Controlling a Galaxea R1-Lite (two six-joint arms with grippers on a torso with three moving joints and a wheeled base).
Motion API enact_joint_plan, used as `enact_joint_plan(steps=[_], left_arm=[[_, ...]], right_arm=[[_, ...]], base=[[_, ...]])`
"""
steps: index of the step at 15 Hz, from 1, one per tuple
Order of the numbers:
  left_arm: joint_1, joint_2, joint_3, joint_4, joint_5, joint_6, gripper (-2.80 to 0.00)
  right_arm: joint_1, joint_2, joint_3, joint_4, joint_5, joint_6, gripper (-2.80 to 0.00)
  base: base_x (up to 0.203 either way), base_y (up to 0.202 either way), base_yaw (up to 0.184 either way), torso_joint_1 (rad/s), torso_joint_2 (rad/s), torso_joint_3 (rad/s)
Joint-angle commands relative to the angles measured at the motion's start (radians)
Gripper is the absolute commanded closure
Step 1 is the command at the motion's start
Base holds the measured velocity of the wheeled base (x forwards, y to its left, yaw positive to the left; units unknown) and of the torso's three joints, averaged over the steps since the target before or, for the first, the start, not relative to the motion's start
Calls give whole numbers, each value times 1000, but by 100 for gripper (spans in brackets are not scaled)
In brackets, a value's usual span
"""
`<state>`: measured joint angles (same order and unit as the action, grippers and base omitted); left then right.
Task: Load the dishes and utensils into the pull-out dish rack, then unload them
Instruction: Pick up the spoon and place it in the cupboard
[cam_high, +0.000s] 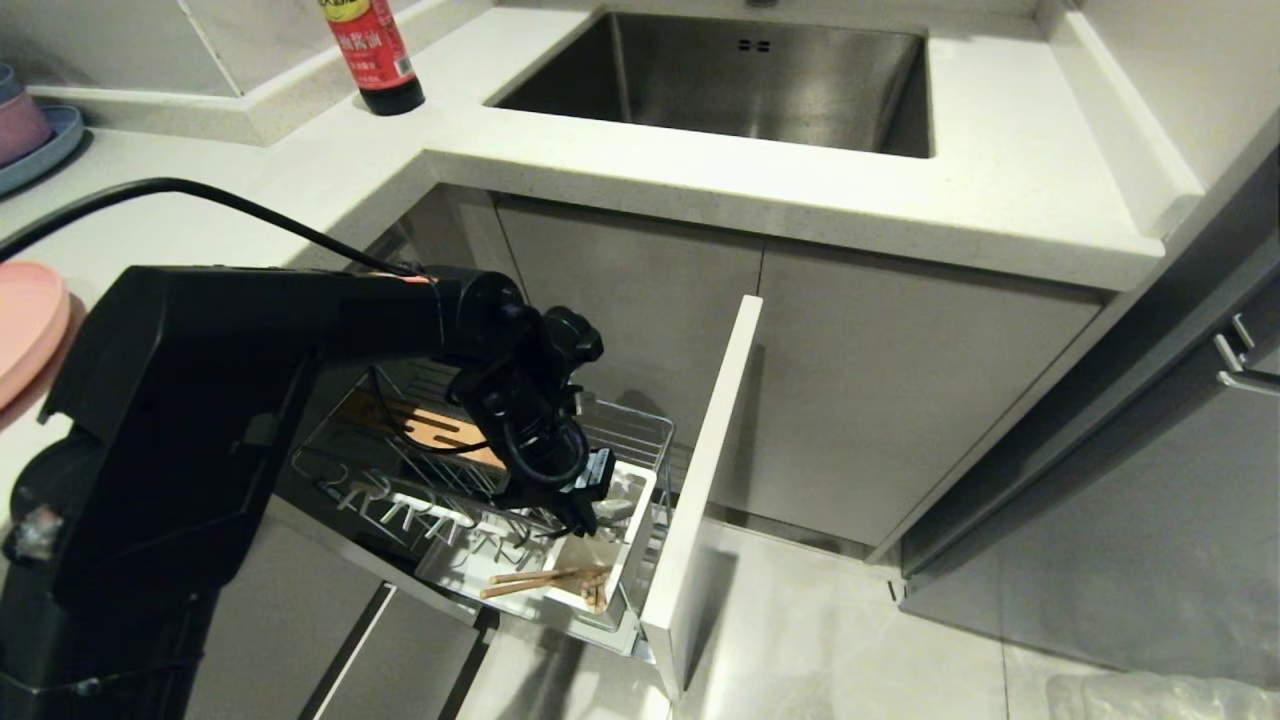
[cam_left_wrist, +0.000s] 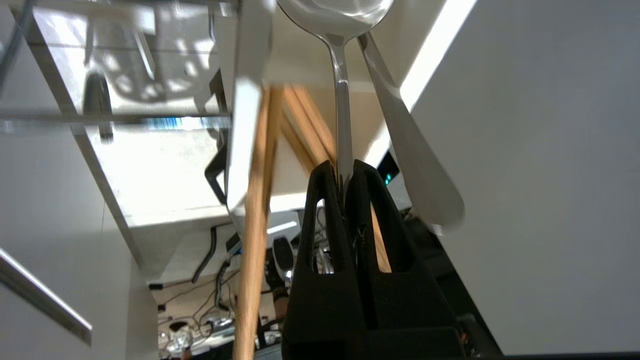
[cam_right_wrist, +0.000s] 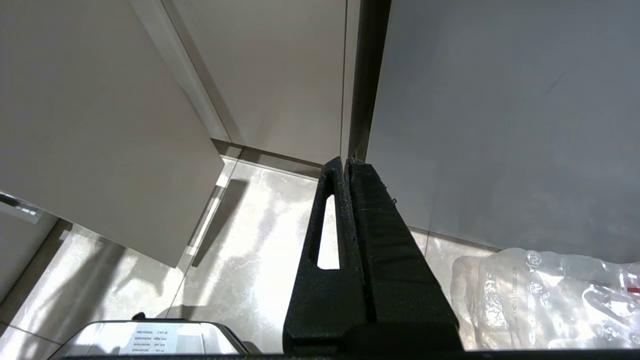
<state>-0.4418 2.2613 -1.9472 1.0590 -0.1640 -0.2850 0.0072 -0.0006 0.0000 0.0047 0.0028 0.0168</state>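
The pull-out dish rack (cam_high: 640, 425) stands drawn out below the counter, its pale front panel (cam_high: 700, 480) to the right. My left gripper (cam_high: 592, 505) reaches down into the white utensil caddy (cam_high: 632, 545) at the rack's front corner. In the left wrist view this gripper (cam_left_wrist: 342, 167) is shut on the handle of the silver spoon (cam_left_wrist: 342, 120), whose bowl points away from the fingers. The wooden chopsticks (cam_high: 545, 580) (cam_left_wrist: 255, 215) lie slanted in the caddy beside it. A pink plate (cam_high: 25, 320) rests on the counter at the far left. My right gripper (cam_right_wrist: 345, 162) is shut on nothing, hanging over the floor.
A slotted wooden board (cam_high: 440, 425) lies at the back of the rack. The steel sink (cam_high: 740, 80) and a dark sauce bottle (cam_high: 375, 55) are on the counter behind. Stacked bowls on a blue plate (cam_high: 30, 130) sit far left. A clear plastic bag (cam_high: 1150, 695) lies on the floor.
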Motion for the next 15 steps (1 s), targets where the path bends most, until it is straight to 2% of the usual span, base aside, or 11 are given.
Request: enact_joint_plan(steps=[1, 12, 13, 15], left_arm=[[3, 15, 1, 2, 0, -2, 0], [3, 7, 1, -7, 0, -2, 0], [3, 7, 1, -5, 1, -2, -280], [2, 7, 1, -7, 1, -2, -280]], right_arm=[[0, -1, 0, 0, 0, 0, 0], [0, -1, 0, 0, 0, 0, 0], [0, -1, 0, 0, 0, 0, 0], [-1, -1, 0, 0, 0, 0, 0]], base=[[0, 0, 0, 0, 0, 0], [0, 0, 0, 0, 0, 0], [0, 0, 0, 0, 0, 0], [0, 0, 0, 0, 0, 0]])
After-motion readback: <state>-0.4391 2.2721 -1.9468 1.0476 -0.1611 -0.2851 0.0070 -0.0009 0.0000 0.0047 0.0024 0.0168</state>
